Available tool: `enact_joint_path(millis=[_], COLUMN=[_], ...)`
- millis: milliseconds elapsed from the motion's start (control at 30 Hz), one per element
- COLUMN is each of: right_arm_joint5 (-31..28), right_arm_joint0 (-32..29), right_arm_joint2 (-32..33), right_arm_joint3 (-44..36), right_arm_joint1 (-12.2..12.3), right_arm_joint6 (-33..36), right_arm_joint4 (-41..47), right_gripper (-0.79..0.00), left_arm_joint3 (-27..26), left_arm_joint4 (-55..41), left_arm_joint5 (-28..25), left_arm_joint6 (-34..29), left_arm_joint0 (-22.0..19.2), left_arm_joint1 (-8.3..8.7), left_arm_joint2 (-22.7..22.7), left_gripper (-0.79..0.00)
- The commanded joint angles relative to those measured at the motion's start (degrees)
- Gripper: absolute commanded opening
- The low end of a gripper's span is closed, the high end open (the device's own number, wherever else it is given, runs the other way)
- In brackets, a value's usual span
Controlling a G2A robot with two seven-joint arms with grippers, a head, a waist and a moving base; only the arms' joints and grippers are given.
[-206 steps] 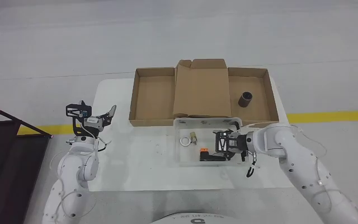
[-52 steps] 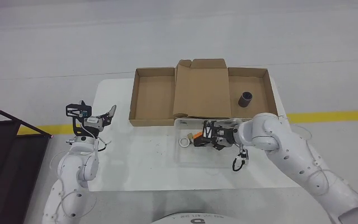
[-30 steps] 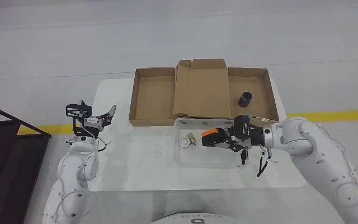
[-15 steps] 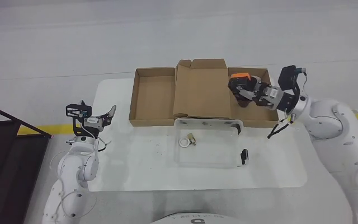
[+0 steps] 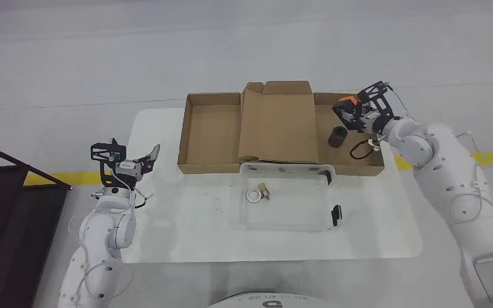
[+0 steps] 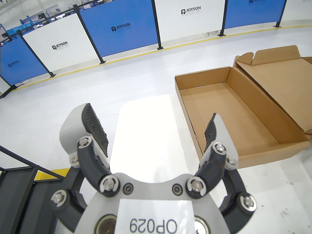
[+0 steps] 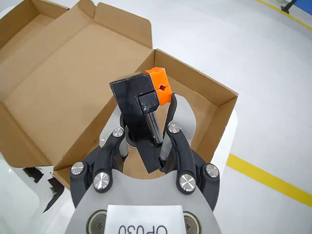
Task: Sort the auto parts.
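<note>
White desk (image 5: pixel 192 223), box (image 5: pixel 277 123) at rear. Right end effector (image 5: pixel 354 112) clamped on part (image 7: pixel 136 103), long axis outward, over box's right compartment; left end effector (image 6: pixel 153 120) wide.

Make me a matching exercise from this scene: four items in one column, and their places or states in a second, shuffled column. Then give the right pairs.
Column one
1. black part with orange cap
2. black cylinder
3. white ring
4. left gripper

Column two
A. lying in the clear tray
B. open, holding nothing
C. standing in the cardboard box, in the end compartment on the robot's right
D. clamped in the right gripper

Pairs: 1-D, 2-C, 3-A, 4-B
</note>
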Motion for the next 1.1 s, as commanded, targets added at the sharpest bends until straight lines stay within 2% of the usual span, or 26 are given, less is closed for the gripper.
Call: enact_joint_path(millis=[0, 133, 267, 467, 500, 567, 767, 833, 867, 900, 933, 1067], right_arm_joint5=[0.7, 3.5, 5.8, 7.1, 7.2, 7.0, 6.9, 6.8, 6.6, 6.6, 6.7, 4.7], right_arm_joint0=[0.8, 2.4, 4.8, 8.3, 8.7, 9.4, 11.1, 11.6, 11.8, 11.9, 12.0, 11.4], right_arm_joint2=[0.0, -0.5, -2.7, -5.6, -6.0, -6.7, -7.9, -8.0, -7.9, -7.8, -7.5, -5.6], right_arm_joint3=[1.8, 4.9, 8.1, 12.7, 13.3, 14.4, 16.9, 17.5, 17.7, 17.8, 17.8, 17.0], right_arm_joint1=[-0.3, -0.9, -2.0, -3.5, -3.7, -4.1, -5.0, -5.2, -5.3, -5.4, -5.4, -5.1], right_arm_joint6=[-0.1, 1.7, 6.7, 10.2, 10.4, 10.4, 10.7, 10.4, 10.1, 9.7, 9.2, 7.9], right_arm_joint4=[0.8, 2.3, 3.0, 2.1, 1.9, 1.5, 0.9, 1.0, 1.3, 1.3, 1.4, 3.7], right_gripper=[-0.785, -0.785, -0.785, -0.785, -0.773, -0.696, -0.6, -0.502, -0.419, -0.135, 0.0, 0.0], left_arm_joint3=[0.0, 0.0, 0.0, 0.0, 0.0, 0.0, 0.0, 0.0, 0.0, 0.0, 0.0, 0.0], left_arm_joint4=[0.0, 0.0, 0.0, 0.0, 0.0, 0.0, 0.0, 0.0, 0.0, 0.0, 0.0, 0.0], left_arm_joint5=[0.0, 0.0, 0.0, 0.0, 0.0, 0.0, 0.0, 0.0, 0.0, 0.0, 0.0, 0.0], left_arm_joint6=[0.0, 0.0, 0.0, 0.0, 0.0, 0.0, 0.0, 0.0, 0.0, 0.0, 0.0, 0.0], left_arm_joint0=[0.0, 0.0, 0.0, 0.0, 0.0, 0.0, 0.0, 0.0, 0.0, 0.0, 0.0, 0.0], left_arm_joint1=[0.0, 0.0, 0.0, 0.0, 0.0, 0.0, 0.0, 0.0, 0.0, 0.0, 0.0, 0.0], left_arm_joint2=[0.0, 0.0, 0.0, 0.0, 0.0, 0.0, 0.0, 0.0, 0.0, 0.0, 0.0, 0.0], left_gripper=[0.0, 0.0, 0.0, 0.0, 0.0, 0.0, 0.0, 0.0, 0.0, 0.0, 0.0, 0.0])
